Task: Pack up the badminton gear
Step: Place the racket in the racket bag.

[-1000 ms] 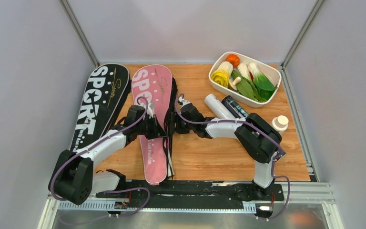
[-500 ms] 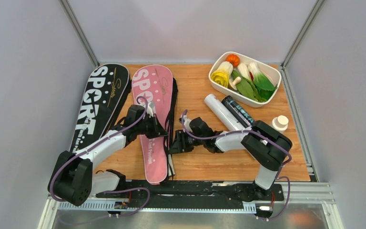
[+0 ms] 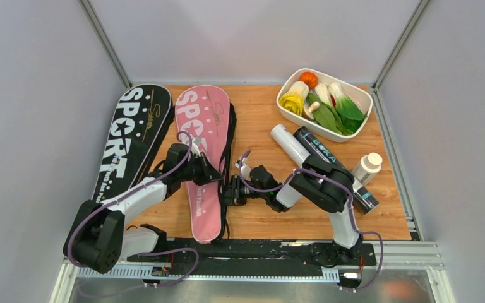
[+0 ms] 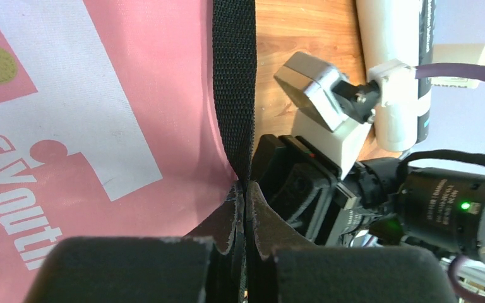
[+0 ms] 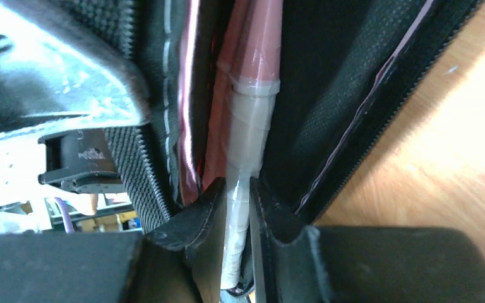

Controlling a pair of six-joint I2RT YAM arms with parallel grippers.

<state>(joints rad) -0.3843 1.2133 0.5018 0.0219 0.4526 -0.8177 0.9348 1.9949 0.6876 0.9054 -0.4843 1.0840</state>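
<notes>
**Pink cover being worked at its open edge; tubes not yet packed**

The pink cover (image 3: 203,158) lies flat on the table (image 3: 278,211), just beside the black cover (image 3: 128,142) at the left. Its right-hand edge is held by both arms. The left claw (image 4: 244,214) is closed tight on the black webbing edge (image 4: 233,82) of the pink cover. The right claw (image 5: 239,214) is drawn in narrowly around a pale, tape-wrapped shaft (image 5: 247,120) inside the cover's open zip mouth; this is judged to be a racket handle, though only that short stretch is seen.

As far as can be judged, one racket is at least partly inside the pink cover, and the cover is not yet zipped. The white tube (image 3: 289,142) and the black tube (image 3: 319,148) lie unpacked on the table, touching each other, near the bowl of toy vegetables (image 3: 324,95). A small white bottle (image 3: 367,166) stands just beside the black tube.

Much is hidden. Whether the black cover is filled or closed cannot be told. No shuttlecocks are seen anywhere, and no racket head is visible. The middle of the black tube is covered by the right arm, and the zip puller cannot be made out.
</notes>
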